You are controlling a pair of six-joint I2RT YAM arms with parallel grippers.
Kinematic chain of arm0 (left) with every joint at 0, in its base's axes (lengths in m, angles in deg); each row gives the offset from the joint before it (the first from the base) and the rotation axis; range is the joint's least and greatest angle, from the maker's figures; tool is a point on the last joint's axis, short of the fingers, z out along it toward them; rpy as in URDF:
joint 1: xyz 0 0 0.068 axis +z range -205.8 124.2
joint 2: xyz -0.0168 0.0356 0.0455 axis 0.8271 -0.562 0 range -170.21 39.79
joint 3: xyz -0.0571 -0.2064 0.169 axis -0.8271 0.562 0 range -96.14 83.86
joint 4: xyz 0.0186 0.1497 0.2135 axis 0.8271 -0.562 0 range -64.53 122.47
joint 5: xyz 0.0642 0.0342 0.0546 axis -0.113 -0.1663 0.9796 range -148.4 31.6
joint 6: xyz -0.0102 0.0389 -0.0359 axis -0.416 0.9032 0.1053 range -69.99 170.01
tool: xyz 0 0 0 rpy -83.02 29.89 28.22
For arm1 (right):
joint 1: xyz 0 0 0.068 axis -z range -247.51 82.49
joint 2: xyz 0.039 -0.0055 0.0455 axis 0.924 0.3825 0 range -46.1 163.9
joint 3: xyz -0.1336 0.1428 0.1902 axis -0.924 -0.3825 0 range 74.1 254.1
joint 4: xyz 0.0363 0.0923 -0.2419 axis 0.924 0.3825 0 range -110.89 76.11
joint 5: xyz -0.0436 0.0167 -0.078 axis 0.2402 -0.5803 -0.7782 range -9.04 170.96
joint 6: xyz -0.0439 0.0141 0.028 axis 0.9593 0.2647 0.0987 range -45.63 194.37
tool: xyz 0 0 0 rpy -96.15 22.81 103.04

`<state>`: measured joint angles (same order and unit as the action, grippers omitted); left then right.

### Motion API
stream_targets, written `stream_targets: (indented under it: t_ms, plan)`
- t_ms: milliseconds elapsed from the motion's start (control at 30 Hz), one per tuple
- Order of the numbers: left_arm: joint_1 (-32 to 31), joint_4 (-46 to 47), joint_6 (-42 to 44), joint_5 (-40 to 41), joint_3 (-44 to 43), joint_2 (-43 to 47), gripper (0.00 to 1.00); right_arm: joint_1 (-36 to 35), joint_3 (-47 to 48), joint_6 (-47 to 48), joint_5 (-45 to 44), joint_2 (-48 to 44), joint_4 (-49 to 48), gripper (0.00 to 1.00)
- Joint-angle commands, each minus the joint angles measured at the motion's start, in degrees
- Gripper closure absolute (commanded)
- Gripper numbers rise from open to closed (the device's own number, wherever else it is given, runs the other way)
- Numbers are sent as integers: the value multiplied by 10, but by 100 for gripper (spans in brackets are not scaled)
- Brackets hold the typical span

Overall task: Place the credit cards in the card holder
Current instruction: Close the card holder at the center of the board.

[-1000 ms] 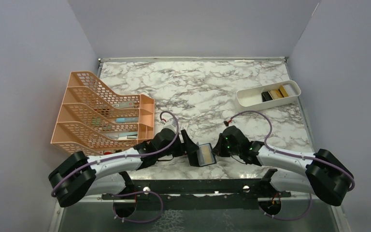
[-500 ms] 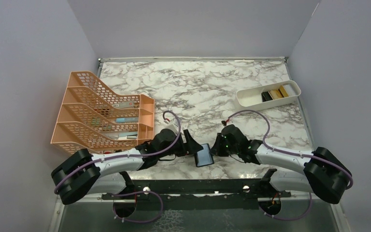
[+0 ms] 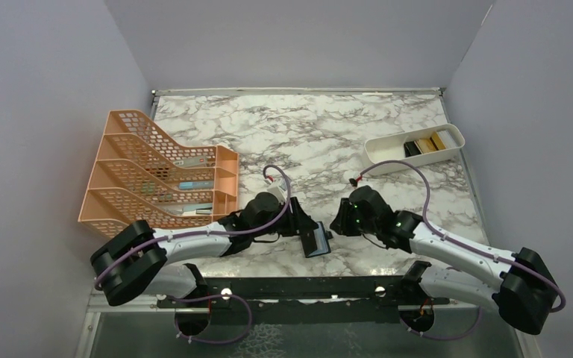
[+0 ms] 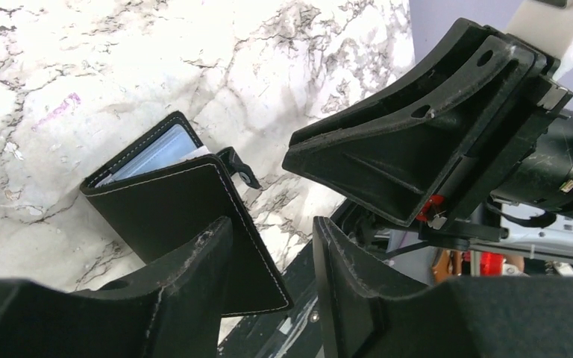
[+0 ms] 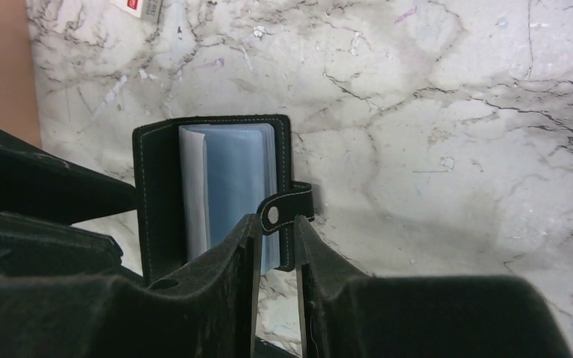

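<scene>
Near the front edge of the marble table (image 3: 306, 142), both arms reach in low toward the middle. The left arm (image 3: 194, 242) lies almost flat, stretched out from its base. Its left gripper (image 4: 272, 227) points across at the card holder (image 5: 227, 186). The right arm (image 3: 448, 250) comes in from the other side with its purple cable arching high. Its right gripper (image 5: 276, 221) is aimed down at the holder's snap strap (image 5: 298, 201).

Fingers now: the left pair stand apart, with the edge of the holder's stitched black cover showing in the gap. One finger overlaps that cover, and I can't tell whether it touches. The right pair are narrowly parted, the snap button right at their tips.

The holder sits on the marble between the two grippers, folded partway, blue-grey sleeves showing. What the sleeves hold is hidden. From above most of it shows beside the left gripper's tips, a dark cover flap and the blue-grey sleeves. Back right, a white tray (image 3: 377, 153) holds dark and gold pieces too small to name. A small white piece with a red mark (image 5: 138, 7) is cut off at the top of the right wrist view. An orange mesh file rack (image 3: 142, 171) stands to the left.

A second ago the holder lay spread open, pale inner face up; now it is folded over. The left arm has pushed further out, and the right arm's shoulder has swung outward.
</scene>
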<state>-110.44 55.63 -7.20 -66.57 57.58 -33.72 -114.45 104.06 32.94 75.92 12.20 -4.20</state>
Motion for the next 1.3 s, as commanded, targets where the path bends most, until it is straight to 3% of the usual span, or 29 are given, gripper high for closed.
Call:
stream_targets:
  t_ms: [0, 200, 333, 800, 1067, 1267]
  plan:
    - [-4, 18, 28, -10, -12, -12, 63, -4, 13, 19, 1, -6, 20, 73]
    - [-4, 17, 42, 3, -10, -27, 88, -4, 8, 27, 47, 22, -18, 72]
    - [-3, 14, 52, 1, -17, -42, 93, -4, 10, 32, 59, 35, -31, 73]
    - [-3, -10, 73, 9, -31, -68, 89, -4, 21, 43, 62, 69, -42, 69]
    - [-3, -27, 85, 14, -36, -82, 89, -4, 28, 53, 85, 84, -51, 60]
    - [-3, -37, 92, 15, -41, -99, 88, -4, 26, 46, 42, 84, -28, 73]
